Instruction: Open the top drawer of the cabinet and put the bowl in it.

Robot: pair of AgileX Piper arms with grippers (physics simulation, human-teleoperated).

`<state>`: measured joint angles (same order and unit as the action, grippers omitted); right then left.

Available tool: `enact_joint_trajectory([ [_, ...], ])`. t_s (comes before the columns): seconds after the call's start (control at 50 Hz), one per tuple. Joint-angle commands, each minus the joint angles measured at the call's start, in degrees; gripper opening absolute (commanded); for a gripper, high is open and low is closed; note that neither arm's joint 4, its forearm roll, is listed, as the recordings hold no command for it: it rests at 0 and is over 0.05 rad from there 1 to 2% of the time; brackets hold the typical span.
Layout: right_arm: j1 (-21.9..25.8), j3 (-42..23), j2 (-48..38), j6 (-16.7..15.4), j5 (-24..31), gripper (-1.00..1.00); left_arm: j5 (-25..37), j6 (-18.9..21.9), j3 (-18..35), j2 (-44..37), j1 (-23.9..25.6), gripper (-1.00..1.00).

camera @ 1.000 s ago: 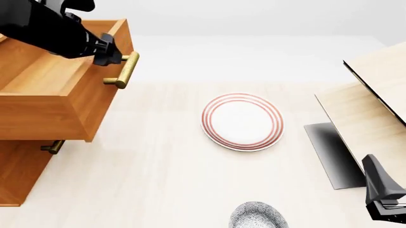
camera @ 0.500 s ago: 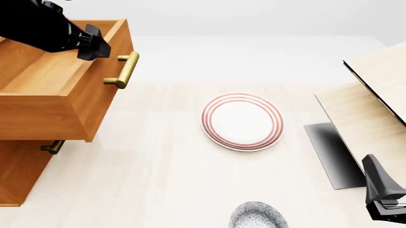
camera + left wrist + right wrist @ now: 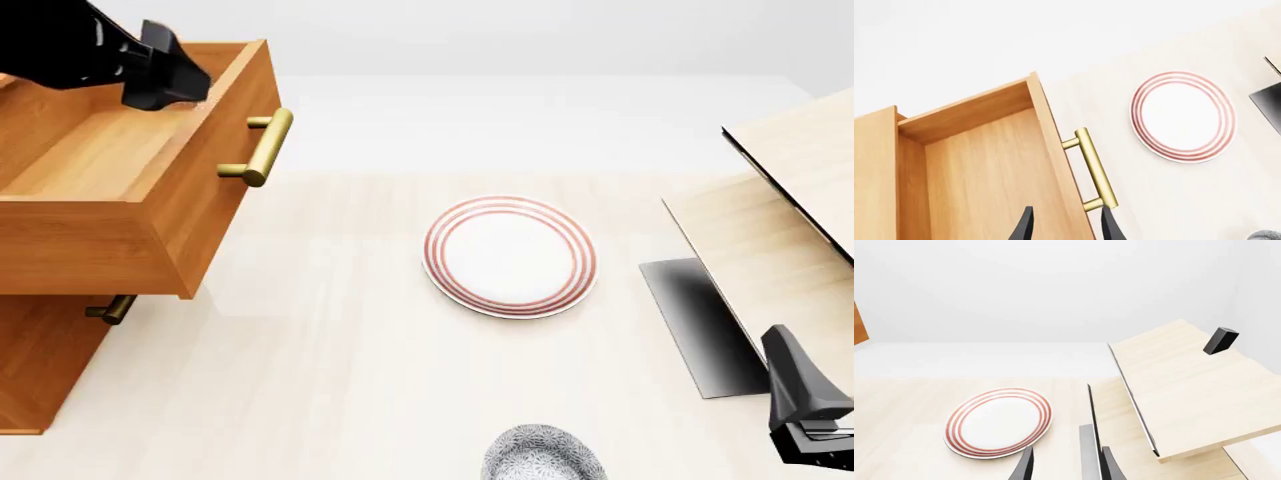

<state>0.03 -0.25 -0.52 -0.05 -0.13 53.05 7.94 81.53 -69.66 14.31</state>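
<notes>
The cabinet (image 3: 40,370) stands at the left. Its top drawer (image 3: 94,160) is pulled out and open, its inside bare, with the brass handle (image 3: 263,147) on its front. My left gripper (image 3: 171,82) is above the drawer's far right part, apart from the handle, open and empty. In the left wrist view its fingertips (image 3: 1064,227) straddle the drawer's front wall beside the handle (image 3: 1093,167). The speckled bowl (image 3: 541,455) sits at the table's near edge, partly cut off. My right gripper (image 3: 807,425) is at the lower right, open and empty (image 3: 1066,465).
A white plate with red rings (image 3: 509,255) lies mid-table, between drawer and bowl; it also shows in both wrist views (image 3: 1183,116) (image 3: 999,422). A pale light-wood box (image 3: 787,220) with a raised lid stands at the right. A lower drawer handle (image 3: 110,308) shows under the open drawer.
My left gripper has left the brass handle and moved up and to the left, back over the open drawer. The drawer stays open. The right arm has not moved.
</notes>
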Motion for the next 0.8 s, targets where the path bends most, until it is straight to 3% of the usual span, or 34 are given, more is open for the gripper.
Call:
enact_joint_trajectory([
  [0.02,0.0,0.0,0.1,0.0,0.0,1.00,0.6,0.6,0.4,2.4,2.1,1.00],
  [0.12,0.0,0.0,0.1,0.0,0.0,1.00,0.1,1.7,0.7,3.7,3.4,1.00],
  [0.58,0.0,0.0,0.1,0.0,0.0,1.00,0.2,6.7,-9.1,15.9,5.4,1.00],
  [0.8,0.0,0.0,0.1,0.0,0.0,1.00,0.2,7.1,-13.0,20.2,7.2,1.00],
])
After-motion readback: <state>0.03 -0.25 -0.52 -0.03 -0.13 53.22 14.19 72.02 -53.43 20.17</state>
